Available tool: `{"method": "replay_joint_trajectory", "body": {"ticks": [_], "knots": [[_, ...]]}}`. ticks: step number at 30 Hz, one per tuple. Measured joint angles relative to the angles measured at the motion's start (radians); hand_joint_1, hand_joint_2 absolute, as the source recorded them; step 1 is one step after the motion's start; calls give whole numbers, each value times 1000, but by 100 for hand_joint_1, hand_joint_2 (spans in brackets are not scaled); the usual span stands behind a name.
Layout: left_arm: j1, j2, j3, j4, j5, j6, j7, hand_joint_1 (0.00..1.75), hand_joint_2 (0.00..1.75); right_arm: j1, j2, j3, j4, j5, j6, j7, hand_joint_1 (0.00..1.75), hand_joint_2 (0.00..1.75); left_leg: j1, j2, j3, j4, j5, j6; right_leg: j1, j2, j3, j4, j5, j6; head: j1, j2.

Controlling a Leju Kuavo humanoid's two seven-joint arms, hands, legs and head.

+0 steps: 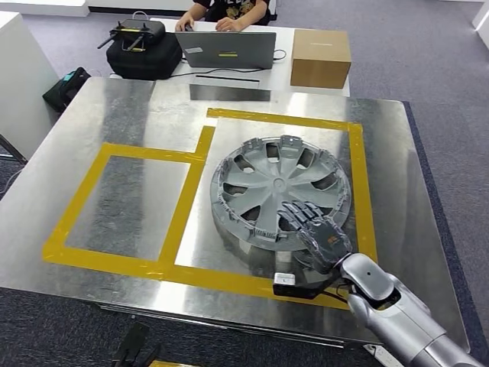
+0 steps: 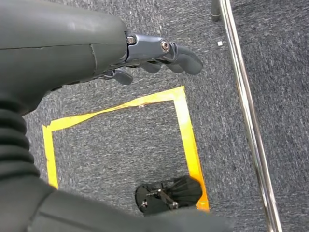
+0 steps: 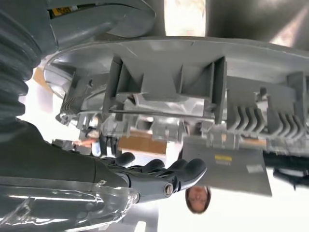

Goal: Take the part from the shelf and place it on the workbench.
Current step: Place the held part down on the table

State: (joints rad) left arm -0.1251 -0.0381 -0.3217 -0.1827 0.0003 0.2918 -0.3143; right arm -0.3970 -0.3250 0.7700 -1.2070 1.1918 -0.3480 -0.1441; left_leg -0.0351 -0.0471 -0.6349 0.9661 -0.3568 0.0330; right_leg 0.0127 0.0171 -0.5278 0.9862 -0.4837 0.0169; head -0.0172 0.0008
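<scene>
R hand on hubcap

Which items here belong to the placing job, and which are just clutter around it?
Part of the job: wheel cover, right hand resting on it, steel workbench, yellow tape outline around the cover.

Lying about: laptop, cardboard box, black bag, person's hands at the far desk.
</scene>
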Motion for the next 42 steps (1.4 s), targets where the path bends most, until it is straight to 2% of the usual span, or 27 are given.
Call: {"method": "replay_joint_trajectory", "body": {"ticks": [6, 12, 21, 24, 29, 33, 34, 36, 38, 39, 42], "knots": [[0, 0, 7, 0, -7, 1, 0, 0, 0, 43, -1, -28, -55, 73, -85, 26, 0, 175, 0, 0, 0, 0, 0, 0, 0, 0, -1, 0, 0, 0, 0, 0], [0, -1, 15, 0, -27, 1, 6, 0, 0, 100, 22, -83, -85, 255, -317, 74, 0, 175, 0, 0, 0, 0, 0, 0, 0, 0, -1, 0, 0, 0, 0, 0], [-1, -1, 17, 0, -34, 1, 8, 0, 0, 147, 48, -135, -138, 324, -340, 94, 0, 175, 0, 0, 0, 0, -1, 0, 0, 0, -7, 0, -1, -1, 0, 0], [-1, -1, 17, 0, -34, 1, 11, 0, 0, 169, 63, -164, -163, 309, -342, 73, 0, 175, 0, 0, 0, 0, -1, -1, 0, 0, -9, 0, -2, -1, 0, 0], [1, -1, 20, 0, -31, 2, 12, 0, 0, 212, 102, -211, -201, 193, -343, -40, 0, 175, 0, 0, 0, 0, -1, -1, 0, 0, -9, 0, -1, -1, 0, 0], [2, -1, 26, 0, -29, 3, 11, 0, 0, 248, 149, -265, -253, 152, -343, -114, 0, 175, 0, 0, 0, 0, -1, -1, 0, 0, -9, 0, -2, -1, 0, 0], [3, -1, 28, 0, -26, 3, 9, 0, 0, 263, 167, -284, -271, 130, -343, -158, 0, 175, 0, 0, 0, 0, -2, -1, 0, 0, -9, 0, -3, -1, 0, 0], [9, -1, 38, 0, -18, 6, 2, 0, 0, 310, 227, -351, -315, 40, -344, -304, 0, 175, 0, 0, 0, 0, -3, -2, 0, -1, -9, 0, -4, -2, 0, 0], [18, -1, 53, 0, -5, 14, -9, 0, 0, 373, 309, -444, -373, -152, -345, -458, 0, 175, 0, 0, 1, 0, -4, -3, 0, -1, -9, 0, -5, -3, 0, 0], [24, -2, 61, 0, 2, 19, -15, 0, 0, 405, 345, -486, -408, -272, -346, -503, 0, 175, 0, -1, 1, 0, -4, -3, 0, -1, -9, 0, -6, -3, 0, 0], [45, -3, 83, 0, 20, 30, -29, 0, 0, 496, 392, -569, -516, -599, -350, -535, 0, 44, 0, -1, 1, 0, -7, -4, 0, -1, -9, 0, -8, -5, 0, 0]]}}
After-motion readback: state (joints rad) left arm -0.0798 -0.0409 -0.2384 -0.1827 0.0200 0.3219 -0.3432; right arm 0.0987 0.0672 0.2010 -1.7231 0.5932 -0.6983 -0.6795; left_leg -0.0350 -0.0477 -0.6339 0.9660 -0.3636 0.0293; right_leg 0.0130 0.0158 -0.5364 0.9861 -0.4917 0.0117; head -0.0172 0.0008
